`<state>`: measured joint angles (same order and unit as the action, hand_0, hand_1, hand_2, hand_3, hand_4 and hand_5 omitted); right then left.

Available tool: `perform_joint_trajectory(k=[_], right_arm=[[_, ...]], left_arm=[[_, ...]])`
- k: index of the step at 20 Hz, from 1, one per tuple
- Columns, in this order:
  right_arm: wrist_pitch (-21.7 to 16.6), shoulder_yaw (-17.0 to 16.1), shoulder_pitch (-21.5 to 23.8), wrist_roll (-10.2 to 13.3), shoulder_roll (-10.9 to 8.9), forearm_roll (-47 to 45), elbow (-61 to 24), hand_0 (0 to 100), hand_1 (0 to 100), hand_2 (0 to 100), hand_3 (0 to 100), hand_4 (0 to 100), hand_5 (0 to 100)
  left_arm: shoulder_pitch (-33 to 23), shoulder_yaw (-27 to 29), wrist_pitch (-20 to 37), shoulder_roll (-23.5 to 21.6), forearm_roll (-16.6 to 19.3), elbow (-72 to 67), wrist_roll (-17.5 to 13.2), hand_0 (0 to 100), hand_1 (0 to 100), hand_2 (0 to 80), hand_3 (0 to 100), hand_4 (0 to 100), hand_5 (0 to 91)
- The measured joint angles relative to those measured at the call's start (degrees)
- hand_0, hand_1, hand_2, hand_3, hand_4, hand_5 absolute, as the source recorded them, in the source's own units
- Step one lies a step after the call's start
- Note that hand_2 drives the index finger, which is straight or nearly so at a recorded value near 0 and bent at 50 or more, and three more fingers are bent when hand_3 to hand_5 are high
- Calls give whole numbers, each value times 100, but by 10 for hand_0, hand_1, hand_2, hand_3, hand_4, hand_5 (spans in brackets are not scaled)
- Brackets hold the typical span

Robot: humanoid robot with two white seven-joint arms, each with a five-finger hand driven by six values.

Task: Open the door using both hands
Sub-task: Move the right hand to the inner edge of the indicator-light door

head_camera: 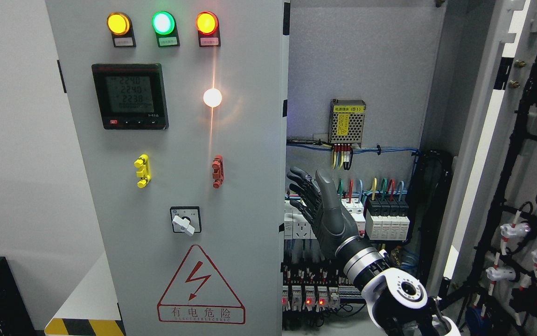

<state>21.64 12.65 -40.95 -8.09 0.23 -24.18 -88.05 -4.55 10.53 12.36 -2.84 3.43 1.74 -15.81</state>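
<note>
Right hand (324, 210) raised, right door (478, 140) swung open

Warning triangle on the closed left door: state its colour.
The warning triangle is red-outlined with a red lightning bolt on grey, clearest in the head view.

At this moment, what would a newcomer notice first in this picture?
First, the three lit lamps, yellow, green and orange, at the top of the left door, above a meter. Then the dark right hand, fingers spread, raised before the breakers in the open cabinet. The right door stands swung open.
</note>
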Motion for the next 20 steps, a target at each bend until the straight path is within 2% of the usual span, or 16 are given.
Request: perform_joint_trajectory(k=[11,20], right_arm=[[5,-221,-115,-785,-14,-87,245,0,0,0,0,0,0],[14,-343,-138,-1002,-19,-175,375,0,0,0,0,0,0]], left_arm=[[-9,1,25,57,-2,-101,-9,0,0,0,0,0,0],[-31,3,0,183,-2,-129,-13,0,0,0,0,0,0]])
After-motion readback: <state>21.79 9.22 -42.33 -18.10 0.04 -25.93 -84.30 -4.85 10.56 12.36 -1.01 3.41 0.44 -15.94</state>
